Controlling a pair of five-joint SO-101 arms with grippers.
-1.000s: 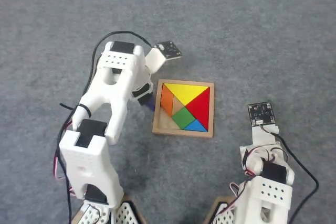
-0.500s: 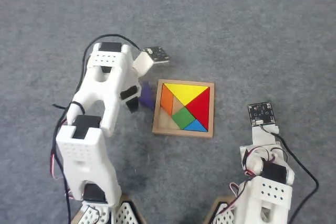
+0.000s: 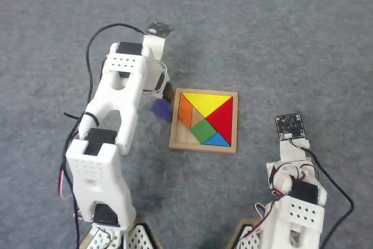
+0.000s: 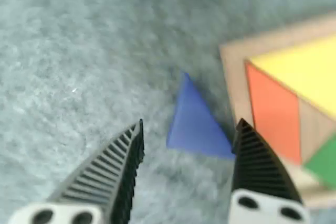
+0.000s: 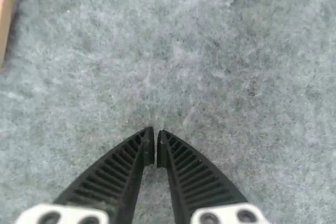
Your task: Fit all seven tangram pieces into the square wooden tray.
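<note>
Left gripper [image 4: 190,129], jaws spread wide and holding nothing, hangs over the grey carpet [image 3: 52,56], where a blue-violet triangle [image 4: 197,127] lies flat beneath the gap between its toothed fingers. The triangle sits outside the square wooden tray [image 3: 204,147], just beside its left rim. Inside the tray lie a yellow triangle [image 3: 205,102], an orange piece [image 3: 185,112], a red triangle [image 3: 221,119], a green piece [image 3: 203,131] and a small blue triangle [image 3: 217,139]; bare wood shows at the near left corner. Well to the right of the tray, the right gripper [image 5: 156,145] points at the carpet, its fingers pressed together on nothing.
</note>
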